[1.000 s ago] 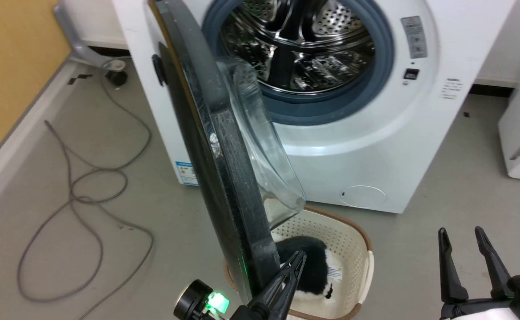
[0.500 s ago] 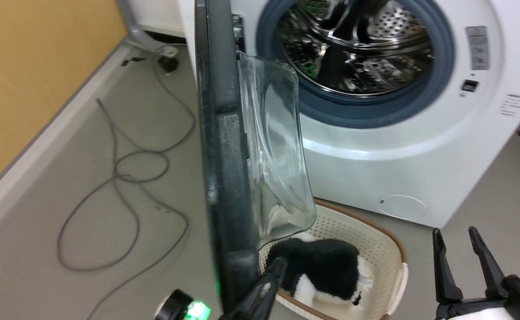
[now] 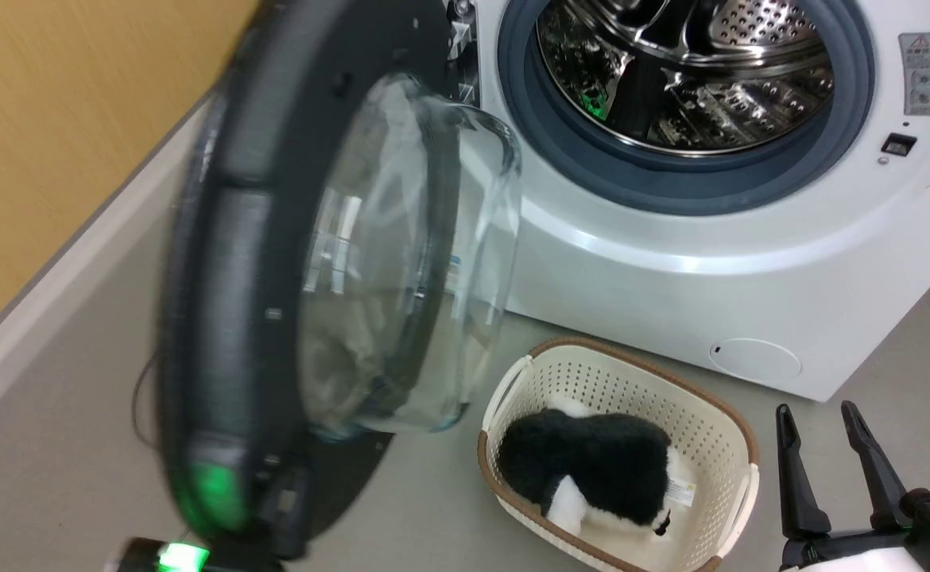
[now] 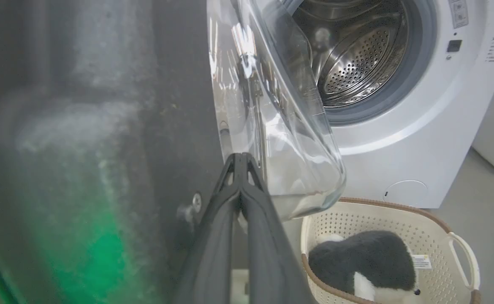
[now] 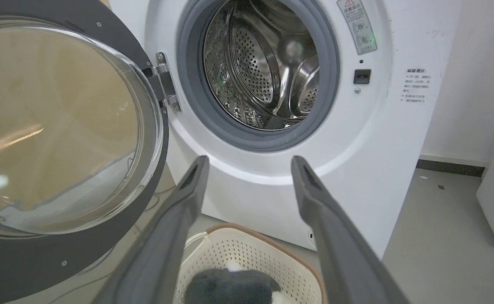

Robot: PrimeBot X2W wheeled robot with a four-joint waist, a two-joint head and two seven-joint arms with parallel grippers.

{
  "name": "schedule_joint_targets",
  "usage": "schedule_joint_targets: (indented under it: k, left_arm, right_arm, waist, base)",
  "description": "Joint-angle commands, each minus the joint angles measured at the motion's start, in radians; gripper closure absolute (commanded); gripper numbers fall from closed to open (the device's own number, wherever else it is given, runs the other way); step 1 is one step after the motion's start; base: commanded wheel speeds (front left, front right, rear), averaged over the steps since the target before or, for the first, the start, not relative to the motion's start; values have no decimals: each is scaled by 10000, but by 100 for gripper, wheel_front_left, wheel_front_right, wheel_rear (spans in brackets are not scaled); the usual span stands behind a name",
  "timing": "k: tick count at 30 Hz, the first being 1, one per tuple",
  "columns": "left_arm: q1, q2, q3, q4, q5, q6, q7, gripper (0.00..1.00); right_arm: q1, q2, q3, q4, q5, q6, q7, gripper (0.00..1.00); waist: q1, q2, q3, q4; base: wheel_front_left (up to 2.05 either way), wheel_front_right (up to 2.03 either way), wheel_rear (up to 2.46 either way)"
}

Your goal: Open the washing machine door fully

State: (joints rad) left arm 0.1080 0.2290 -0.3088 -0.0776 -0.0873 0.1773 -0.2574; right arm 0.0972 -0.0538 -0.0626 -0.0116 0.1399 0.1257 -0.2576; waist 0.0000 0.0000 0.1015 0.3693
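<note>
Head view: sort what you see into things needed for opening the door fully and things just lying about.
Belongs to the job: washing machine door; washing machine; left gripper, shut, by the door.
Lying about: basket; plush toy inside it.

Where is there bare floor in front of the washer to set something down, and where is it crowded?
Bare floor right of the basket, bordered by the washing machine's corner and the right gripper. Another strip between the baseboard and the washing machine door. Crowded under the door's glass bowl, close beside the basket, where the left gripper sits shut.
</note>
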Motion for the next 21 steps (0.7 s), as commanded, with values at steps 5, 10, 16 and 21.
schedule_joint_targets:
  k: [5, 10, 16, 21]
  left_arm:
    - [-373, 226, 1205, 42, -358, 308, -43, 100]
    - [-567, 335, 2387, 289, -648, 575, -43, 100]
    - [-877, 365, 3733, 668, -1046, 727, -43, 100]
    - [-1415, 351, 4683, 988, -1265, 690, -43, 100]
  right_arm:
    - [-246, 36, 16, -63, -148, 50, -42, 0]
    - [-368, 36, -84, -89, -199, 50, -42, 0]
    - [-497, 36, -202, -135, -292, 50, -42, 0]
    - [-635, 36, -259, -169, -377, 50, -42, 0]
  waist:
    - [0, 0, 260, -125]
    - [0, 0, 449, -323]
    - [0, 0, 709, -483]
    - [0, 0, 937, -554]
  base:
    - [0, 0, 0]
    - [0, 0, 0]
    - [0, 0, 0]
    - [0, 0, 0]
